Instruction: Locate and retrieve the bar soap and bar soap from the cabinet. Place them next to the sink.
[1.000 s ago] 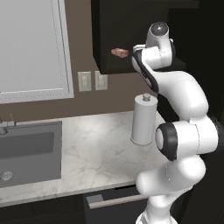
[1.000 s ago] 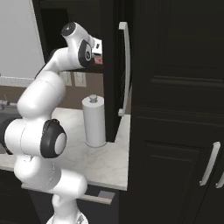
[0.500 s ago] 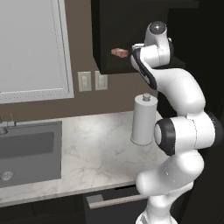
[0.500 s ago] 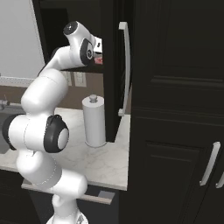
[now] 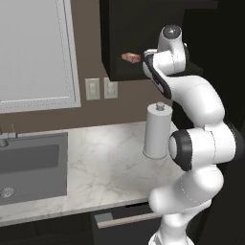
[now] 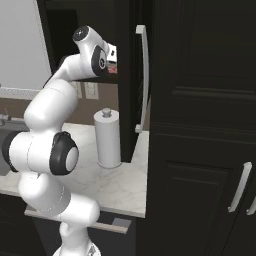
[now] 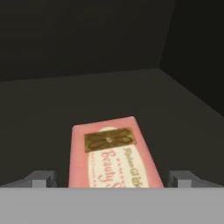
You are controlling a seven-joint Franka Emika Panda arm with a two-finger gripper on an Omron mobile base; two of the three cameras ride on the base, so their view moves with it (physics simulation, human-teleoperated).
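A pink-red bar soap (image 7: 112,157) with a pale printed label lies flat on the black shelf of the cabinet (image 7: 87,92). My gripper (image 7: 112,179) is open, its fingertips (image 7: 43,178) wide apart on either side of the bar's near end. From the left base view my hand (image 5: 147,60) is at the open cabinet (image 5: 129,28), with a reddish bar soap (image 5: 130,57) on the shelf just left of it. I cannot tell whether that is the same bar. A sliver of red (image 6: 113,70) shows under the hand. The sink (image 5: 33,160) is at the counter's far left.
A white paper-towel roll (image 5: 157,131) stands on the marble counter (image 5: 100,167) below the cabinet. The cabinet door (image 6: 131,100) hangs open with a pale handle (image 6: 145,80). A front with a long handle under the counter is shut. Tall black cupboards (image 6: 205,125) stand to the right.
The arm's upper links have shifted a little. The hand stays at the cabinet shelf beside the soap.
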